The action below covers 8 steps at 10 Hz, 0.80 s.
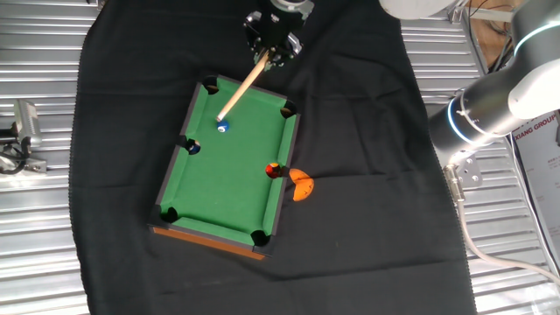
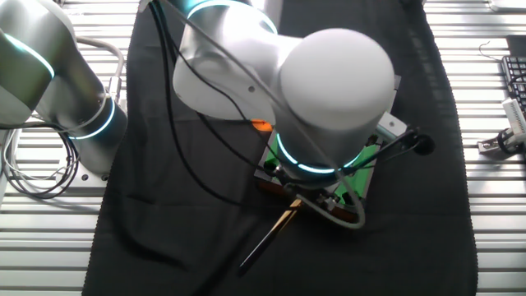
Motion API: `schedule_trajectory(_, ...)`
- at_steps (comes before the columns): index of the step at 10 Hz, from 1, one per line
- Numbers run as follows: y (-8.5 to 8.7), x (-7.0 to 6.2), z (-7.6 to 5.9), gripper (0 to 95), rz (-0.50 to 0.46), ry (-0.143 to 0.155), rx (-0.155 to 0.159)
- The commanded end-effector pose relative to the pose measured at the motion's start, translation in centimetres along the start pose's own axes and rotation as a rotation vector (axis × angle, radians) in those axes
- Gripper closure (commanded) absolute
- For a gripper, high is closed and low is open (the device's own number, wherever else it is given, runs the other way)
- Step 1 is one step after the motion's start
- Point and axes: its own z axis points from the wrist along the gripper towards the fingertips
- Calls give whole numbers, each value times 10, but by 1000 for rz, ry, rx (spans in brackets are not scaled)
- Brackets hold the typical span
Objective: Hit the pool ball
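With the pool ball point(image 1: 223, 128) near the toy pool table's point(image 1: 234, 212) upper-left corner, the gripper point(image 1: 272, 45), clamping the cue point(image 1: 242, 86), should push straight along the cue's line.

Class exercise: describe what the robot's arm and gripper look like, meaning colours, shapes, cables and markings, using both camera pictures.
The arm is made of rounded, glossy silver-white segments, with glowing cyan light rings at the joints. Thin black cables loop loosely along it, and a pale hose hangs near its base. The gripper is a small, black, blocky unit. No markings are legible on the arm itself.
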Motion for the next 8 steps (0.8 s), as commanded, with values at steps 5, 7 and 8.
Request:
schedule_trajectory(5, -1, 13, 1, 950, -11, -4, 1)
schedule_trajectory(7, -1, 19, 1, 950, -18, -5, 1)
schedule_trajectory(8, -1, 23, 0, 950, -22, -5, 0)
